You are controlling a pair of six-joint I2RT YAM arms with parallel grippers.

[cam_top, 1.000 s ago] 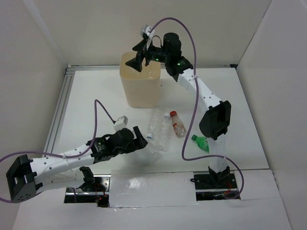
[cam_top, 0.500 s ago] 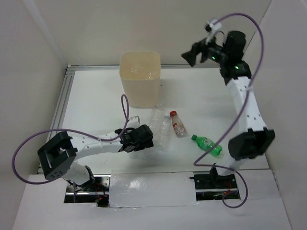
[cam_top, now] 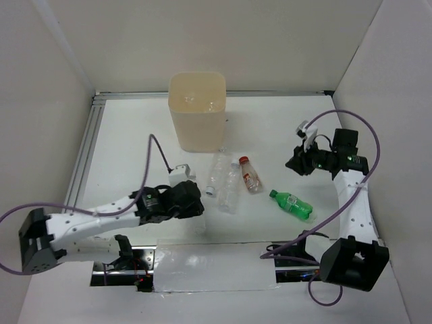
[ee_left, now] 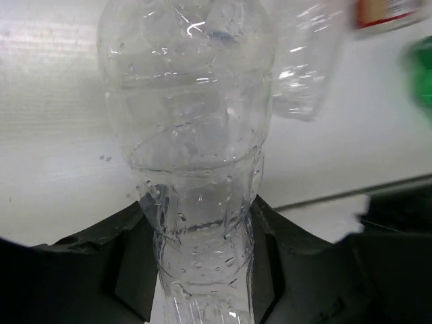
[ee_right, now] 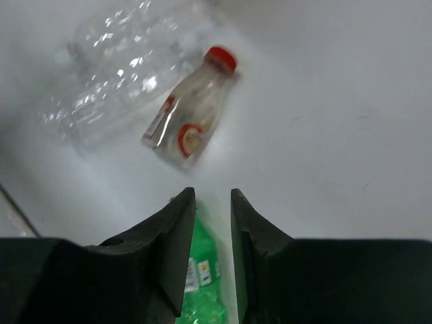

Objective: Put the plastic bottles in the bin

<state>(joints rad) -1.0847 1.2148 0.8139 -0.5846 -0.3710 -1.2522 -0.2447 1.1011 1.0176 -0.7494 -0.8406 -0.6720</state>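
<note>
My left gripper [cam_top: 194, 208] [ee_left: 199, 210] is shut on a clear, crumpled plastic bottle [ee_left: 189, 128], squeezing its narrow part low over the table. Two more clear bottles [cam_top: 225, 182] [ee_right: 121, 67] lie side by side in the middle. Beside them lies a clear bottle with a red cap and label [cam_top: 250, 174] [ee_right: 192, 118]. A green bottle [cam_top: 291, 204] [ee_right: 202, 283] lies to the right. My right gripper [cam_top: 295, 164] [ee_right: 212, 196] hovers above the green bottle, its jaws only narrowly open and empty. The cream bin [cam_top: 196, 111] stands upright at the back.
White walls close in the table on the left, back and right. A metal rail [cam_top: 88, 145] runs along the left edge. White tape [cam_top: 209, 260] covers the near edge between the arm bases.
The left gripper has closed on the clear bottle. The right arm has swung from above the bin down to the right side, its jaws narrowing.
</note>
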